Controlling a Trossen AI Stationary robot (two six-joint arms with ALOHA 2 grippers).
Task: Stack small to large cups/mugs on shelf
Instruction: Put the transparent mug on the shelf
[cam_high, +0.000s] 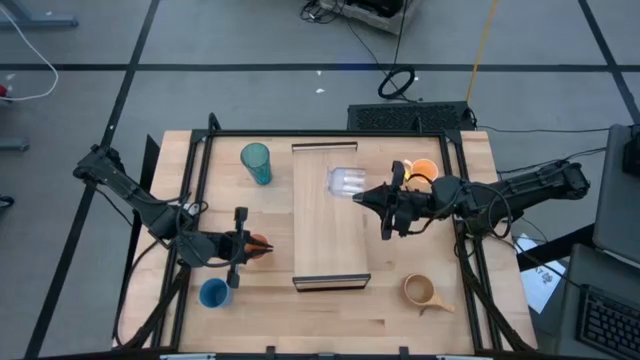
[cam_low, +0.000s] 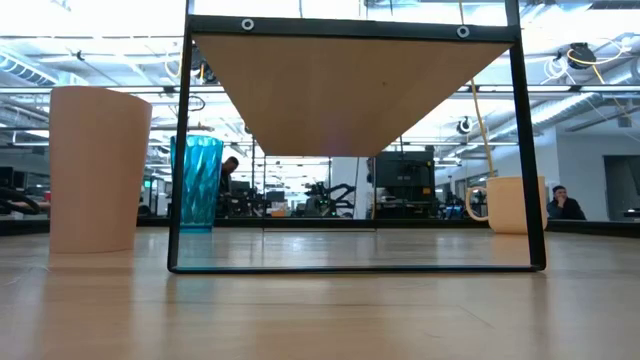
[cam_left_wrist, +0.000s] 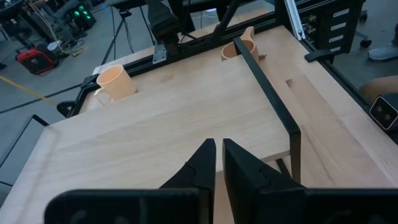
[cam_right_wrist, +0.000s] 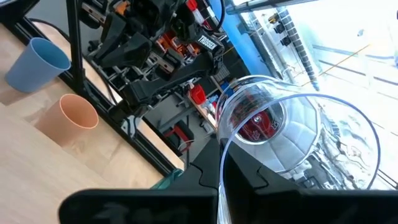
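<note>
The shelf (cam_high: 330, 250) runs down the middle of the table. My right gripper (cam_high: 364, 197) is shut on the clear glass cup (cam_high: 345, 182), held above the shelf's far part. My left gripper (cam_high: 262, 246) hovers left of the shelf, its fingers (cam_left_wrist: 208, 155) almost together with nothing between them. The small orange cup (cam_right_wrist: 79, 118) stands on its base on the table below that gripper. Also on their bases are the teal tumbler (cam_high: 256, 162) at the far left, the blue cup (cam_high: 213, 293) near left, the orange handled mug (cam_high: 424, 170) far right and the tan handled mug (cam_high: 422, 292) near right. My right gripper pinches the glass cup's wall at the rim (cam_right_wrist: 222, 163), one finger inside the cup and one outside. The fingers come level from the table's right side. The cup is lifted clear of the shelf and tipped well over, its base (cam_right_wrist: 258, 121) pointing away from the gripper.
The shelf stands on a thin black frame (cam_low: 180, 150) with open space beneath it. Black rails (cam_high: 190, 180) border the table. Bare shelf top lies near the front end (cam_high: 330, 265).
</note>
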